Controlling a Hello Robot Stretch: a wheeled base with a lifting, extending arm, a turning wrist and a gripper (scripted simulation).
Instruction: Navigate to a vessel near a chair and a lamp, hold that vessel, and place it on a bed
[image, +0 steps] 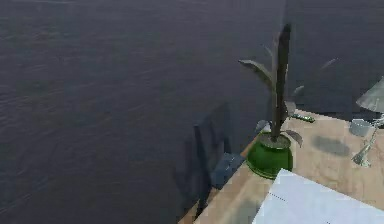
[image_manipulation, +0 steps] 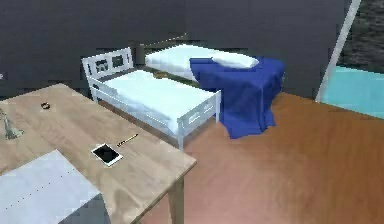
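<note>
1. You cannot tell the state of the gripper's fingers from these views.
2. The likely vessel is a small pale cup-shaped thing (image: 360, 127) at the forward view's right edge. It stands on the wooden table (image: 320, 165), just beside the lamp (image: 375, 98).
3. The dark chair (image: 215, 150) is tucked against the table's left edge, which fits the task's description.
4. The plant in a green pot (image: 270, 155) stands between chair and cup, so plan your approach around it.
5. In the arm side view's upper middle, the white-framed bed (image_manipulation: 150, 95) lies nearest the table. Its bare mattress looks the easier drop spot.
</note>
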